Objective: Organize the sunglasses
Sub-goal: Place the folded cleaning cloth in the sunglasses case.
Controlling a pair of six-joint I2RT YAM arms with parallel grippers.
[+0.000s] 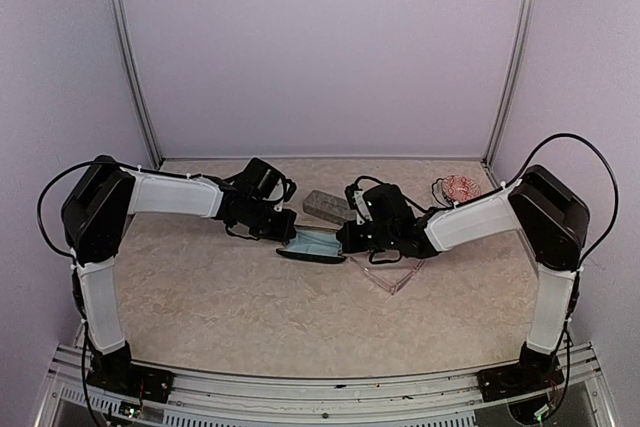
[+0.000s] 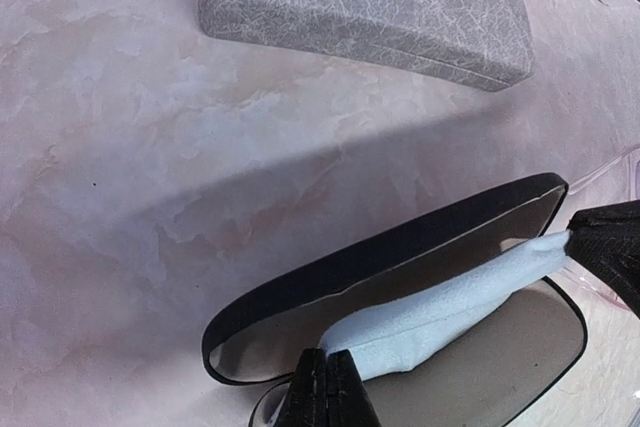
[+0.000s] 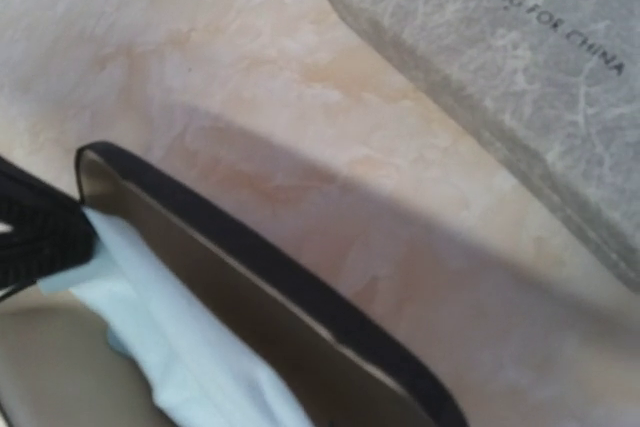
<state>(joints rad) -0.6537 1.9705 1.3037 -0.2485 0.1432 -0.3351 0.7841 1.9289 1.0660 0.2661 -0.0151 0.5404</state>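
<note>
putting cloth into open black glasses case (image 2: 380, 257): left gripper (image 2: 325, 392), right gripper (image 2: 608, 247) both clamped on cleaning cloth (image 2: 440, 312); next, let go of it in the case.

Left hand (image 2: 324, 372) and right hand (image 1: 348, 237) are apart, both clamped.

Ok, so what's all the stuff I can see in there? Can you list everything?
grey glasses case: one, grey, closed, back middle of the table
black glasses case: one, black, open, just in front of the grey one
cleaning cloth: one, pale blue, over the open black case
clear sunglasses: one pair, see-through, right of the black case
round patterned thing: one, red and white, back right
table: one, beige marble
left tool: one, black, pinching one cloth end
right tool: one, black, pinching the other end
</note>
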